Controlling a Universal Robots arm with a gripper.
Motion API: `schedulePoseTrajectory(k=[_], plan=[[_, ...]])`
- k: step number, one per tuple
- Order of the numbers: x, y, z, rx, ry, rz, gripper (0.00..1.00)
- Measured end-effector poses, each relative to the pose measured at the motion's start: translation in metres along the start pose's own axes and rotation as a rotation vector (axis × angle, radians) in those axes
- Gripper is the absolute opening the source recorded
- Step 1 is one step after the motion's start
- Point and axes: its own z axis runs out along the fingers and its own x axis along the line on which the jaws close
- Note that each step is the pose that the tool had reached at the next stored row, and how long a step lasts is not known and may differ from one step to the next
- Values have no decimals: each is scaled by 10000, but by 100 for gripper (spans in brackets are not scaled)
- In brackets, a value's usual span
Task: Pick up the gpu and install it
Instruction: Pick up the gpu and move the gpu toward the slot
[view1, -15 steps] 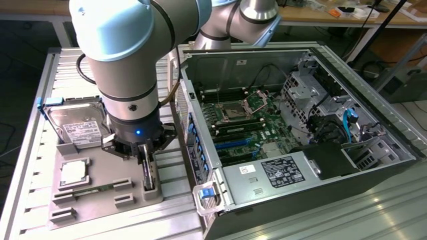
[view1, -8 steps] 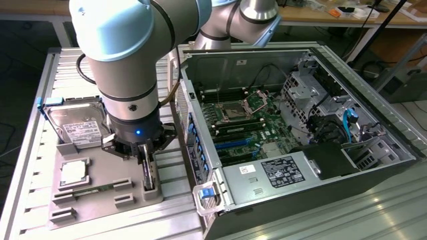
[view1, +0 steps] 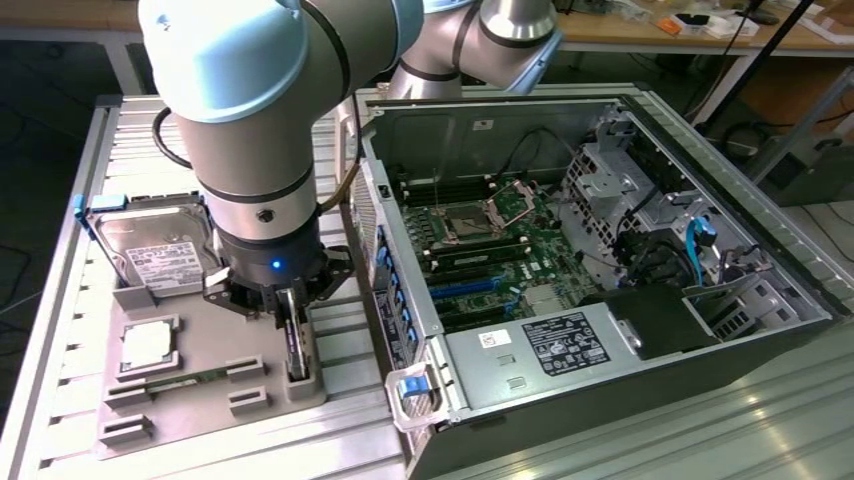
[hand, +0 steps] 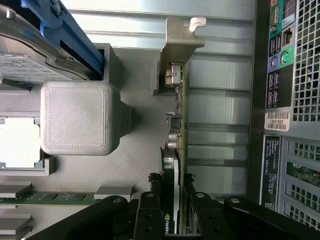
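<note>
The gpu (view1: 302, 352) stands on edge in a slot at the exterior view's right side of the grey tray (view1: 220, 345). My fingers (hand: 149, 216) are closed on it, one pressed against each face. From the exterior view's left, the hard drive (view1: 154, 250) sits at the tray's far end, with the processor (view1: 147, 342) and the memory stick (view1: 180, 381) nearer. Next comes my gripper (view1: 294, 305) on the card's upper edge, then the open computer case (view1: 534, 400) just beside the tray.
</note>
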Motion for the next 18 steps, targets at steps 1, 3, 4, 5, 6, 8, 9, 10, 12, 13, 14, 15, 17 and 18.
schedulePoseTrajectory(k=[1,3,4,5,6,8,9,10,12,13,14,15,17,18], plan=[[0,0,0,0,0,0,27],[0,0,0,0,0,0,27],[0,0,0,0,0,0,27],[0,0,0,0,0,0,27],[0,0,0,-1,-2,0,27],[0,0,-8,-1,-1,0,27],[0,1,-17,1,1,0,27],[-1,1,-29,1,2,0,27],[-2,3,-70,0,4,0,27],[-3,4,-90,-1,4,0,27],[-4,5,-108,0,5,0,27],[-4,5,-120,1,5,1,27],[-5,7,-156,0,5,0,27],[-5,7,-174,0,6,0,27]])
